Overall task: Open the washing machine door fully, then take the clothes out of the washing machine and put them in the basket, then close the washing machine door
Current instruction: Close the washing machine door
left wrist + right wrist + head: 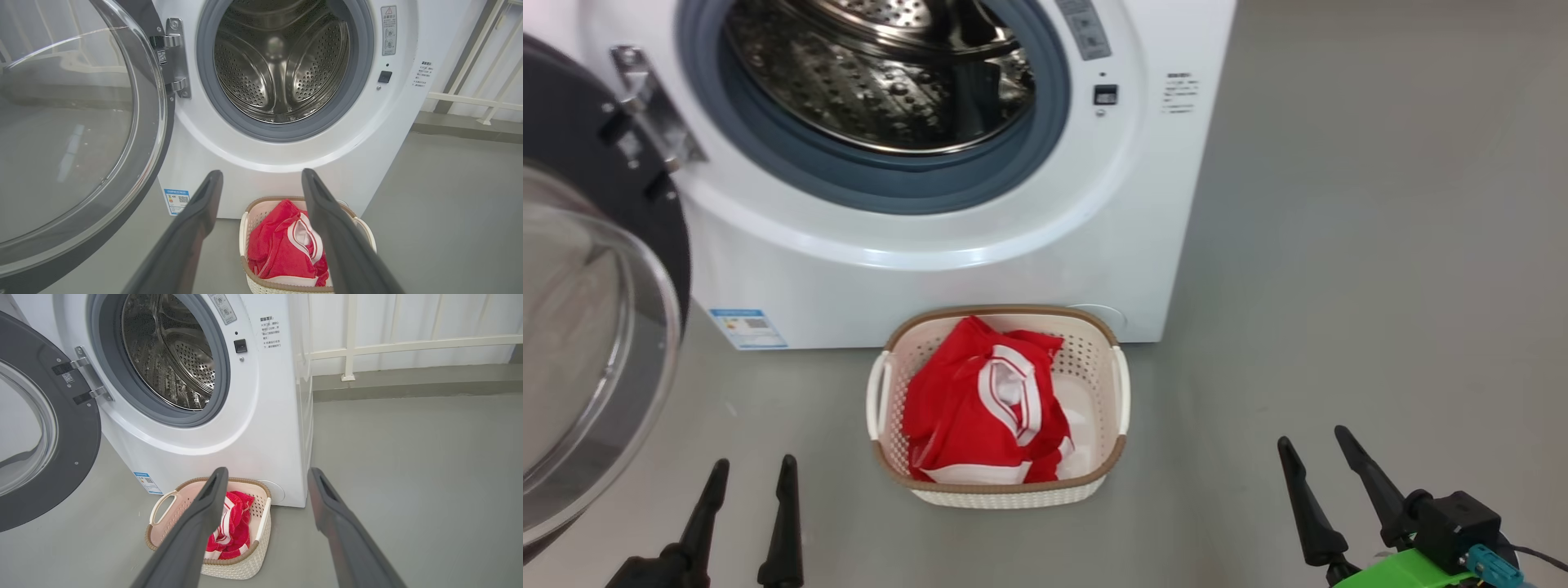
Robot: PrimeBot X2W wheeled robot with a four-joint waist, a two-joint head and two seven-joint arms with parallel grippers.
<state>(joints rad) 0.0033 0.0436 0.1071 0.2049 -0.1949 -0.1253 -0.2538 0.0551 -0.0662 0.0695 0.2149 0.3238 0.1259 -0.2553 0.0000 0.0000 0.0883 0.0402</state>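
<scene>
The white washing machine point(980, 269) point(367, 134) point(261, 428) stands ahead with its steel drum point(882, 73) point(282, 61) bare inside. Its washing machine door point(580, 310) point(69, 134) point(36, 428) is swung wide open to the left, glass porthole bulging toward me. On the floor in front sits the basket point(1001, 490) point(250, 228) point(245, 563) with the red clothes point(980, 408) point(278, 249) point(235, 526) bundled inside. My left gripper point(753, 469) point(261, 177) hangs open at lower left, my right gripper point(1313, 441) point(267, 475) open at lower right, both short of the basket and holding nothing.
Grey floor point(1380, 286) spreads to the machine's right. A white railing point(408, 345) point(482, 98) runs along the wall behind, beyond a low step. A blue label sticker point(747, 328) marks the machine's lower left corner.
</scene>
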